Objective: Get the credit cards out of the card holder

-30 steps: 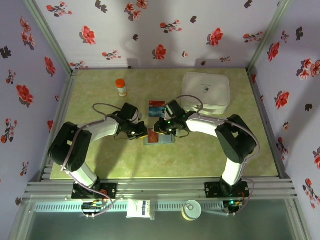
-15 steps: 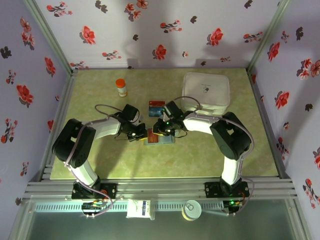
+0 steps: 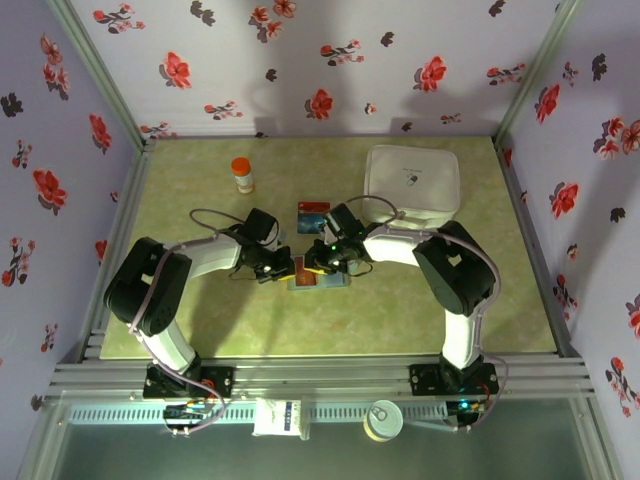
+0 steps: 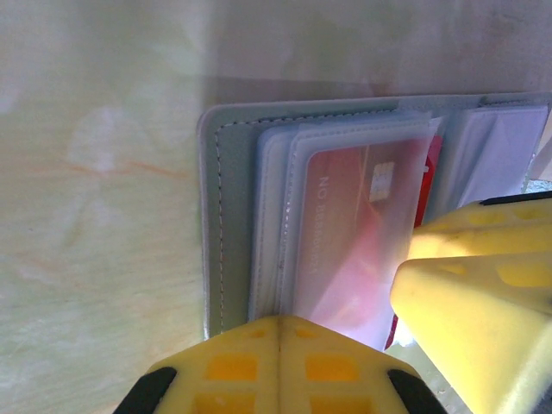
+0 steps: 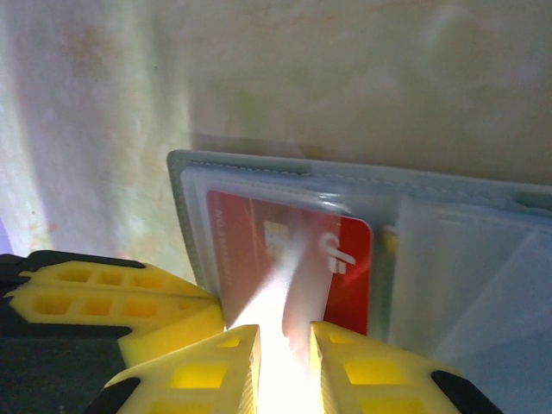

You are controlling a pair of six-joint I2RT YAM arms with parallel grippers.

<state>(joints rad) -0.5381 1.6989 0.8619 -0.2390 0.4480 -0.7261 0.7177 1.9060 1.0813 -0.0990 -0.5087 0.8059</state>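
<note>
The card holder (image 4: 226, 216) lies open and flat on the table (image 3: 400, 310) at mid-depth, between the two wrists; a red card (image 5: 345, 259) sits in the clear sleeve of its left panel, chip up. The right panel's sleeves (image 4: 500, 147) look empty. The left gripper (image 4: 278, 332) has its yellow pads pressed together with nothing between them, tips on the near edge of the holder, apparently pinning it. The right gripper (image 5: 285, 345) has its jaws drawn close with a slim gap, and the near edge of the red card runs down into that gap, but the card is not yet pinched; glare hides whether the sleeve film is in the gap with it. To do this step well, the pull should run straight along the sleeve's mouth, low and slow, so the card slides out rather than lifting the whole wallet; the left tips should bear down on the grey border, not on the card itself; if the film comes too, a re-grip further out on bare plastic would be wiser. From above, both arms fold inward, elbows out to the sides, forearms converging so the wrists nearly touch over the holder. Loose cards (image 3: 313, 210), red and blue, lie just beyond it, near the white lidded box (image 3: 412, 180).
</note>
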